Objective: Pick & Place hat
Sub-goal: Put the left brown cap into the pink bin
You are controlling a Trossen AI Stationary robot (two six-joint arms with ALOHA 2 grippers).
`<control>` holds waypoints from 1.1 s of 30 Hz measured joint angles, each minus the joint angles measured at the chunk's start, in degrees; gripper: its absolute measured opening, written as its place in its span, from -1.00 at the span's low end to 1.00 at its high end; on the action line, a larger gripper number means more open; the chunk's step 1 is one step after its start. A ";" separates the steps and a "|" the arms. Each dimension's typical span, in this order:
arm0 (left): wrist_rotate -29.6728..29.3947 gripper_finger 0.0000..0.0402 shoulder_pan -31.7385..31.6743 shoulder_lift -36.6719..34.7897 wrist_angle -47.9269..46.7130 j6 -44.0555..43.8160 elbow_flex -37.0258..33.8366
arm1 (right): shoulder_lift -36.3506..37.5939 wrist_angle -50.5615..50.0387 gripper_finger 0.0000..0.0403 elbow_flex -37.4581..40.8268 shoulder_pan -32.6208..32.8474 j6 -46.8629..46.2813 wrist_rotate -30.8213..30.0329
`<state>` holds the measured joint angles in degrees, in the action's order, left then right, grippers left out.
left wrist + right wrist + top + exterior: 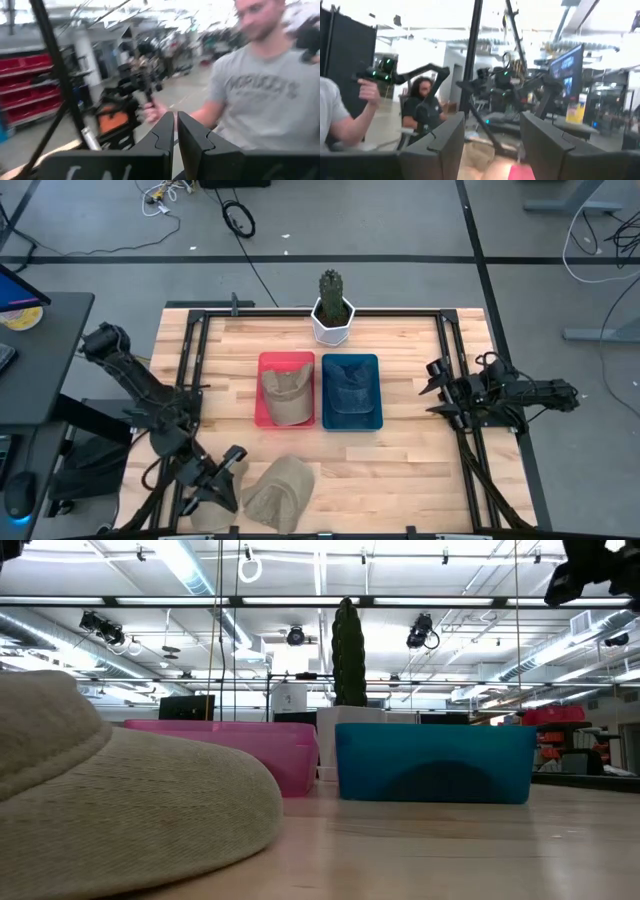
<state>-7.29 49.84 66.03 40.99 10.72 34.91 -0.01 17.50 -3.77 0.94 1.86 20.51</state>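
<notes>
A tan cap (280,492) lies on the table near its front edge; it fills the left of the low view (120,800). A second tan cap (286,395) lies in the pink bin (262,415). A dark blue cap (352,392) lies in the blue bin (378,418). My left gripper (238,460) hangs just left of the front cap, raised off the table, its fingers (175,131) nearly together and empty. My right gripper (432,388) is open and empty at the right side, right of the blue bin.
A white pot with a cactus (333,308) stands at the far edge behind the bins. Black frame rails (452,370) run along the table's sides. People show beyond the table in the wrist views (265,95). Bare wood lies right of the front cap.
</notes>
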 joint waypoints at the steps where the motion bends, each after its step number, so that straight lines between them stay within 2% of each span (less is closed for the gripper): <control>1: -2.51 -0.86 0.66 0.65 -1.74 0.34 1.05 | 0.04 1.19 -0.04 0.98 -0.01 -0.57 0.00; 6: -16.60 -0.86 3.17 3.46 -13.69 0.59 7.73 | -0.04 -4.49 -0.04 2.93 -0.04 -0.75 -1.04; 13: -19.31 -0.86 5.37 5.30 -30.59 0.97 19.58 | -0.04 -11.53 -0.04 2.82 -0.04 -0.51 -4.33; 19: -29.69 -0.86 8.12 5.32 -46.53 -4.30 27.88 | -0.62 -14.64 -0.04 2.84 -0.04 -0.28 -6.89; 28: -32.33 -0.86 10.93 5.50 -62.77 -14.57 36.69 | -1.01 -14.61 -0.04 2.84 -0.06 0.24 -7.02; 33: -32.56 -0.86 10.93 9.94 -74.89 -22.79 41.45 | -1.01 -14.57 -0.04 2.84 -0.06 0.17 -7.02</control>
<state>-39.84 60.77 75.98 -33.90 -12.07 76.36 -1.02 2.93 -0.93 0.89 2.03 13.50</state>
